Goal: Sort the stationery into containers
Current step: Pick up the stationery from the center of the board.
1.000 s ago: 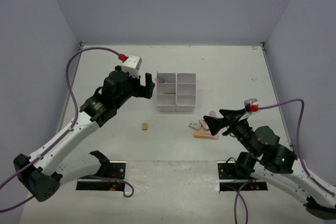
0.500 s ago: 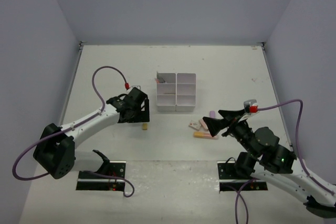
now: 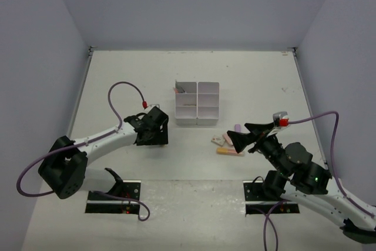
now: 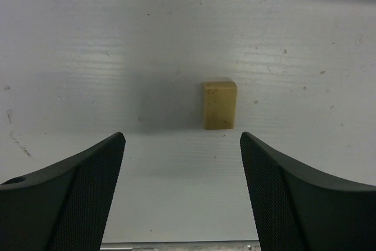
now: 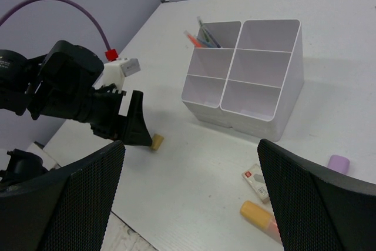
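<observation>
Tool on my left [image 4: 182, 137] is open, low over the counter [image 4: 88, 39]. The tan eraser [image 4: 220, 105] lies flat just ahead of the fingertips, right of centre, untouched. My right tool [image 5: 191, 144] is open wide and empty, hovering near the orange marker [image 5: 258, 214] and pink eraser [image 5: 257, 180]. The organizer [image 5: 291, 80] sits beyond them, with pens [image 5: 202, 34] in its far-left compartment.
</observation>
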Available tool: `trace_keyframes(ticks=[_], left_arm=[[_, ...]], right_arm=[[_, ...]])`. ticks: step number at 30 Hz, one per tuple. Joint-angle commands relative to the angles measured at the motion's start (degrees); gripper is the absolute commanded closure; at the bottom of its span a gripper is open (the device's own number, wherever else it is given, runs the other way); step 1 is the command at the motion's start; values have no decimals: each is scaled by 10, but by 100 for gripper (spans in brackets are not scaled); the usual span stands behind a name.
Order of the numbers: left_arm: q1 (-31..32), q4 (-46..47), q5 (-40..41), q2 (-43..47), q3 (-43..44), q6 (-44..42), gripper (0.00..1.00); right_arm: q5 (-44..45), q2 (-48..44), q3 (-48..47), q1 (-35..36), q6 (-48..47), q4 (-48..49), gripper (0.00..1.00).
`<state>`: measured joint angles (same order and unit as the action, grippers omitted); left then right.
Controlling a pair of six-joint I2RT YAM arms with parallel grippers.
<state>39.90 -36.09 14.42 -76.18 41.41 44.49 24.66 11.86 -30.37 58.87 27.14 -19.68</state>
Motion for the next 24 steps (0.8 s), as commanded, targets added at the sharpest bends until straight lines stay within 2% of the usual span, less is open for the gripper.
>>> trace_keyframes(ticks=[1, 14, 21, 24], left_arm=[[25, 23, 28, -23, 36, 26, 20], [54, -12, 85, -108, 82, 42, 40], [62, -5, 79, -118, 84, 36, 42], [62, 2, 78, -127, 84, 33, 48]], right_arm=[[21, 2, 6, 4, -3, 16, 1], [28, 4, 5, 9, -4, 15, 1], [29, 6, 6, 11, -4, 14, 1], [30, 7, 5, 11, -4, 15, 1]])
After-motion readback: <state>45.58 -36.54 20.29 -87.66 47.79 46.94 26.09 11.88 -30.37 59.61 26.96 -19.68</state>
